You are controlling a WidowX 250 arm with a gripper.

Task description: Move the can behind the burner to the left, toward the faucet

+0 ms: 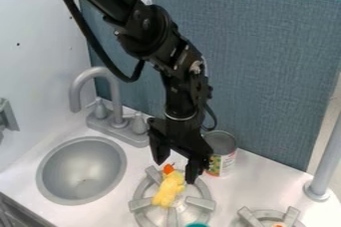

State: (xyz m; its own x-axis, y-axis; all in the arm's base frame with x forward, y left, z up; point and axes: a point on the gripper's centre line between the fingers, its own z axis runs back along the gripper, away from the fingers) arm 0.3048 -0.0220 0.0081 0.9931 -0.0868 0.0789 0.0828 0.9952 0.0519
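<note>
Hand point(174, 172) hung at lower centre of the frame, pointed down, jaws spread wide and gripping nothing; the gap lay about the red-orange end of a yellow toy point(169, 189). Toy lay slantwise on the stove burner point(200, 202), whose raised prongs seemed to bear it. Tin can point(223, 157) stood upright on its flat base, just right of the hand. Faucet point(114, 96) arched toward the sink point(80, 171), left, presumably to suggest pouring.

The label point(215, 165) on the can point(221, 142) cannot be read.
</note>
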